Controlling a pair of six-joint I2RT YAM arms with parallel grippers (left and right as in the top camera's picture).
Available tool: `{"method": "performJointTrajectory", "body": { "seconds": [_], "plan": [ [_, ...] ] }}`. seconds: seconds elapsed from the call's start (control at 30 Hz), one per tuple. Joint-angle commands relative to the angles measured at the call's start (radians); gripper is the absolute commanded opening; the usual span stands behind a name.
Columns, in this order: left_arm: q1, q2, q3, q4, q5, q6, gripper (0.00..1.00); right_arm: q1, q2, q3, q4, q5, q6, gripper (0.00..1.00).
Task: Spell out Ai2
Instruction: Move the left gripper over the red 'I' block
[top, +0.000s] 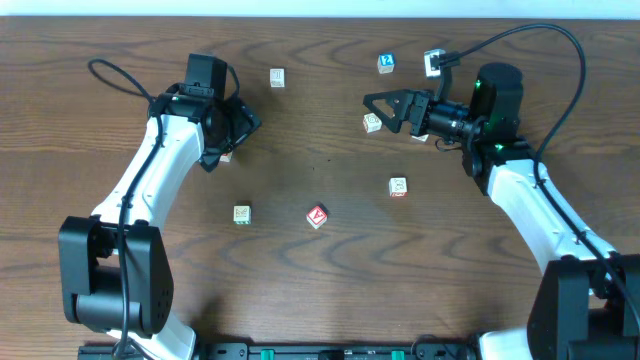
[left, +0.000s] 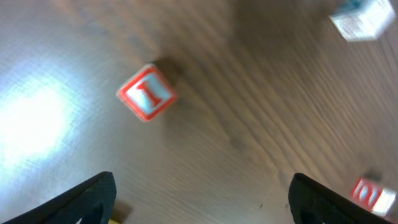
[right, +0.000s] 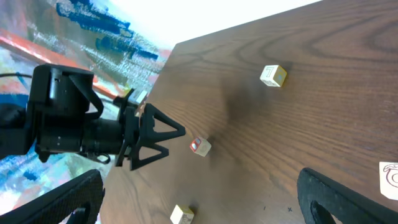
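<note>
A red block with a white A lies at the table's front middle. A blue block lies at the back right. In the left wrist view a red-framed block with an I-like letter lies ahead of the fingers. My left gripper is open and empty, above the wood, with a small reddish block just beside it. My right gripper is open and empty, hovering by a cream block.
Other loose blocks: cream one at the back, white-black one back right, red-cream one right of centre, yellow-green one front left. White-blue block and red block show in the left wrist view.
</note>
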Motion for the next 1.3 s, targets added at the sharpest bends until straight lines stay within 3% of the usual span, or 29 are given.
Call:
{"method": "performJointTrajectory", "body": {
  "seconds": [0.0,0.23,0.37,0.53,0.8,1.27],
  "plan": [
    [0.002,0.017,0.019,-0.017,-0.085,-0.212,0.96,-0.014,0.004,0.012,-0.002,-0.008,-0.018,0.99],
    [0.002,0.023,0.018,-0.018,-0.122,-0.212,0.98,-0.014,0.004,0.012,-0.001,-0.008,-0.026,0.99],
    [0.002,0.057,0.018,-0.022,-0.117,-0.277,0.97,-0.014,0.004,0.012,-0.009,-0.007,-0.026,0.99],
    [0.002,0.086,0.018,-0.022,-0.111,-0.286,0.97,-0.014,0.004,0.012,-0.074,0.010,-0.107,0.99],
    [0.002,0.112,0.018,-0.014,-0.115,-0.301,0.98,-0.014,0.004,0.012,-0.269,0.178,-0.276,0.99],
    [0.002,0.119,0.018,0.008,-0.140,-0.382,0.91,-0.014,0.004,0.012,-0.353,0.378,-0.306,0.99]
  ]
}}
